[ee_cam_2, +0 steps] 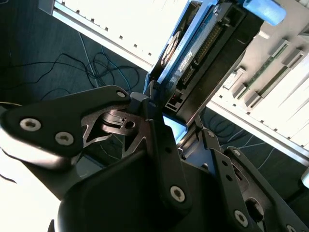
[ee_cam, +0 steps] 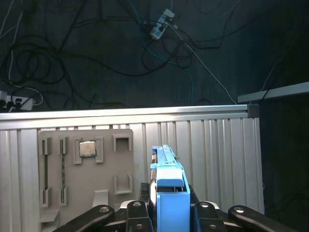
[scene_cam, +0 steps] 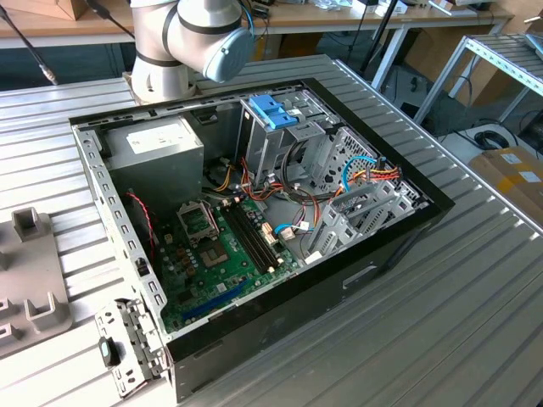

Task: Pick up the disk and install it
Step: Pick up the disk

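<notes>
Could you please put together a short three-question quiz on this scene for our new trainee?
1. Multiple choice: in the first wrist view, what are the fingers of the gripper shut on?
A) a loose red cable
B) the flat silver-grey metal disk in its blue plastic frame
C) a green memory stick
2. True or false: in the exterior view, the black computer case lies open on the slatted metal table.
3. Fill in: in the first wrist view, the small square processor chip sits in a pocket of the ___ plastic tray.
Key: 1 B; 2 true; 3 grey.
</notes>
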Robot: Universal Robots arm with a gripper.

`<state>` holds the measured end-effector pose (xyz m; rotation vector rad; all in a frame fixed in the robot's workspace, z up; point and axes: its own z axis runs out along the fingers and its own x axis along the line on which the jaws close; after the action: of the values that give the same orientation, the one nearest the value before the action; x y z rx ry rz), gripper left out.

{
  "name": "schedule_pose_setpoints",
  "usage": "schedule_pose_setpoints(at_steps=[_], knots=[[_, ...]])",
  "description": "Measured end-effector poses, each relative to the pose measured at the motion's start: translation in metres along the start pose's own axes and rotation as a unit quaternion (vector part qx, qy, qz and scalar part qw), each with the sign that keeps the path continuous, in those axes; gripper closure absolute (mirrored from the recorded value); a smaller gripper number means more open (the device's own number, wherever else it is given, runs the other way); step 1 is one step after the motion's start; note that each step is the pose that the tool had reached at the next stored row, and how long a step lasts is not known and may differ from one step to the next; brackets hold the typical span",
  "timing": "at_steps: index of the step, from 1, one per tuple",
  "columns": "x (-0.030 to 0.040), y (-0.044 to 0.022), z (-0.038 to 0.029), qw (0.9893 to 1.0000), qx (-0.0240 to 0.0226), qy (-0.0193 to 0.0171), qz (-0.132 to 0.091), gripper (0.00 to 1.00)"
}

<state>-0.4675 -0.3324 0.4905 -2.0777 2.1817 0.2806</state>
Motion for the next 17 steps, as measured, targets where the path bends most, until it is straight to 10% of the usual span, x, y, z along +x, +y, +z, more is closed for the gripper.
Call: schedule_pose_setpoints(at_steps=[2,5,7,8,10,17], knots=[[-0.0001,-0.0002,-0.0005,1.0000,0.0001,0.0024,0.000,0.63],[-0.0002,-0.0002,-0.0007,0.9997,0.0013,0.0241,0.001,0.63],[-0.0003,-0.0001,-0.0014,0.9984,0.0031,0.0571,0.002,0.63],[-0.0004,-0.0001,-0.0021,0.9977,0.0036,0.0675,0.003,0.63],[-0.0008,-0.0001,-0.0040,0.9972,0.0040,0.0742,0.003,0.63],[-0.0038,0.0002,-0.0176,0.9968,0.0044,0.0802,0.004,0.63]])
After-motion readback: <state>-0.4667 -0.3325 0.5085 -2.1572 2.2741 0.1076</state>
